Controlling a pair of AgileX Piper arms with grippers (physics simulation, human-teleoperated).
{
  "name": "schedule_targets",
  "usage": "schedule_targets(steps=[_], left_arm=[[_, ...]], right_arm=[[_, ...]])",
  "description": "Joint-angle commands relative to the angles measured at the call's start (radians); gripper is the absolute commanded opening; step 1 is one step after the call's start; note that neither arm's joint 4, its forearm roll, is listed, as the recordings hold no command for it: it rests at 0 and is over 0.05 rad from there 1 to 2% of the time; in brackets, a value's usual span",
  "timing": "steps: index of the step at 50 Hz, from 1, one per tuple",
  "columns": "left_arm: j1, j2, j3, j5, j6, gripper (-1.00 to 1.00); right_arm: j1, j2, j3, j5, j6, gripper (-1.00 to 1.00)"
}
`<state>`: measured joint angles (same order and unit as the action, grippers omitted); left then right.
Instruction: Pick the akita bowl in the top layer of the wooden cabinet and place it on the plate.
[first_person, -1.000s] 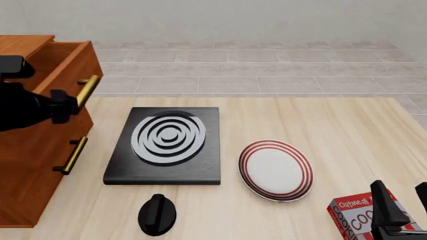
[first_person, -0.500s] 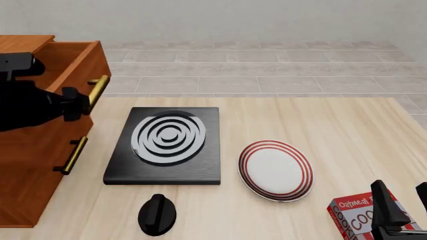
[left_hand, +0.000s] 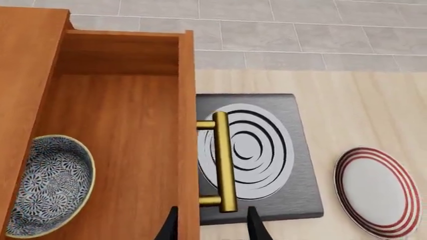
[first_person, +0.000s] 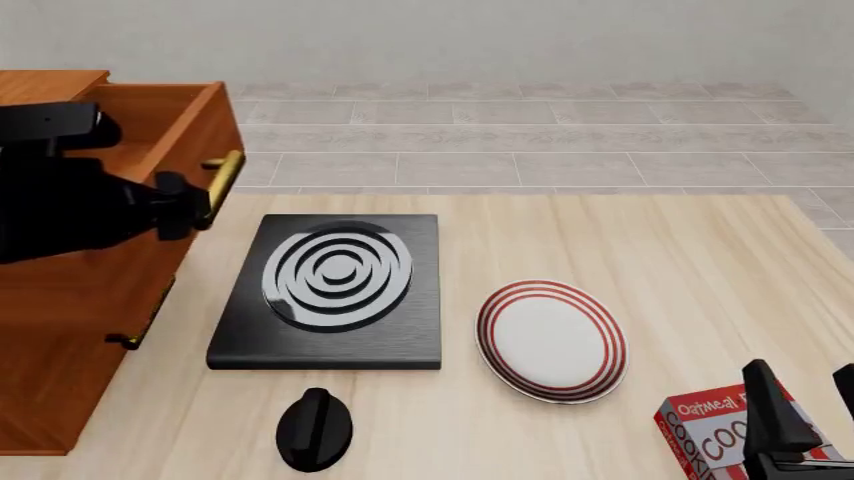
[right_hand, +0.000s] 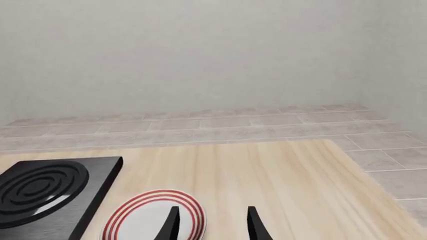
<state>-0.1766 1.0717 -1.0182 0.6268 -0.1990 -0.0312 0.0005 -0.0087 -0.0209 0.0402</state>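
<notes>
Left wrist view: the left gripper is open astride the top layer's front, one finger hooked inside, drawer pulled out; the akita bowl lies inside. Next, unhook the finger and reach for it.

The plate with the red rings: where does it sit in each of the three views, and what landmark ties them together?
Front view: the plate lies on the table right of centre.
Left wrist view: lower right corner, partly cut off.
Right wrist view: bottom edge, left of centre, partly cut off.
Shared landmark: the black slab with white rings directly beside the plate in all three.
</notes>
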Motion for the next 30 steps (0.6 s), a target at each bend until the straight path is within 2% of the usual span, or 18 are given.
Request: schedule_targets(steps=[1,30], left_arm=[[-0.07,0.082,0.034,-0.008,0.033,1.0],[-0.16,0.12,0.0,-0.022,0.007,1.0]], right_arm=[[-0.001,0.0,0.0,0.0,-0.001,1.0],[-0.005,0.0,0.002,-0.002,0.002,1.0]])
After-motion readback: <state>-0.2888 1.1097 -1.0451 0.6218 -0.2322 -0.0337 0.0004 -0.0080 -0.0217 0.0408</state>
